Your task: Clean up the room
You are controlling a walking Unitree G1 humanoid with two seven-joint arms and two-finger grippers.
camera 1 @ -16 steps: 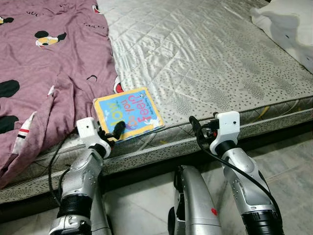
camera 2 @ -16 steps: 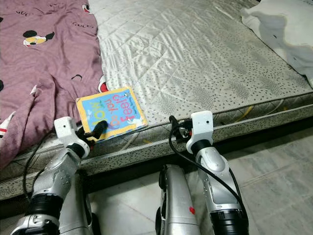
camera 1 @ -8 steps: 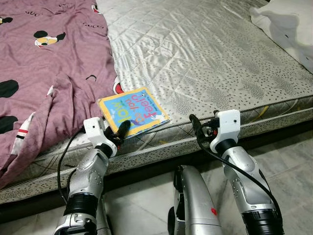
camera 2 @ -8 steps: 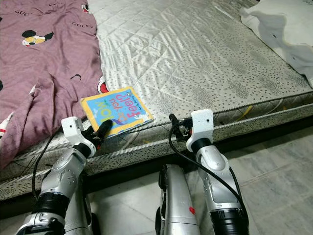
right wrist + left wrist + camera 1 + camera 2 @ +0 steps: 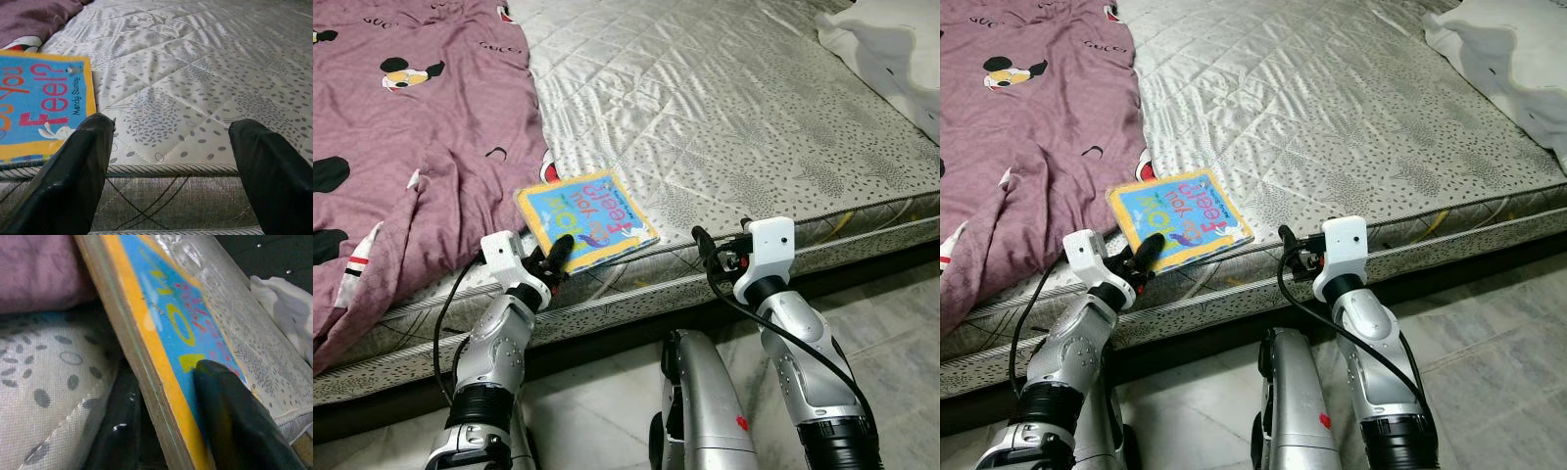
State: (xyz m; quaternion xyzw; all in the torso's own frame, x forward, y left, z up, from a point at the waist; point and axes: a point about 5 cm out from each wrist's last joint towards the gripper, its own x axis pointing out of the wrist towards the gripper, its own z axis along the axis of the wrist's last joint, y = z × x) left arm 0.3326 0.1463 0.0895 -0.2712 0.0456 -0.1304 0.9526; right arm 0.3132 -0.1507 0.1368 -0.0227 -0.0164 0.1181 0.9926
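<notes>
Lying with its left side raised near the front edge of the grey quilted mattress: a blue picture book with a yellow border, its near corner reaching toward the mattress edge. Just beside the pink printed blanket, which covers the mattress's left part and runs out of frame at the top and left. Title only partly legible, "…You Feel?" in the right wrist view.

Left gripper clamped on the near corner of the book. From the left wrist camera, one black finger pressed on the blue cover and the other under the board edge, against the mattress fabric; lower finger mostly dark and hard to make out. From the head views, one black fingertip visible on the cover.

Right gripper held in front of the mattress edge, to the right of the book, fingers spread wide apart with nothing between them. In the head views, its fingers visible to the left of the white wrist block.

At the far right corner, a white cloth, cut off by the frame. Below, tiled floor and a dark gap under the bed, contents not visible.
</notes>
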